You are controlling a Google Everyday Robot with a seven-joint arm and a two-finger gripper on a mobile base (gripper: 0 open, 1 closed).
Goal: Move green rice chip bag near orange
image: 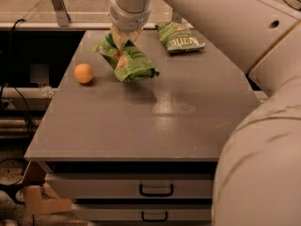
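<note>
Grey desk (141,126) surface is seen mid-frame. At upper centre, the green rice chip bag (129,62) is gripped by the end effector (123,36). The orange (83,73) is seen near its left, a Kettle bag (180,36) to its upper right.

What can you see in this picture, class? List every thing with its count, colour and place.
green rice chip bag: one, light green, hanging above the table, right of the orange and apart from it
orange: one, orange, on the table near its left edge
Kettle bag: one, darker green, lying at the table's far side
table: one, grey, centre
drawers: two, grey, dark handles, below the table top
arm: one, off-white, upper right
gripper: one, pale, shut on the green rice chip bag's top
</note>
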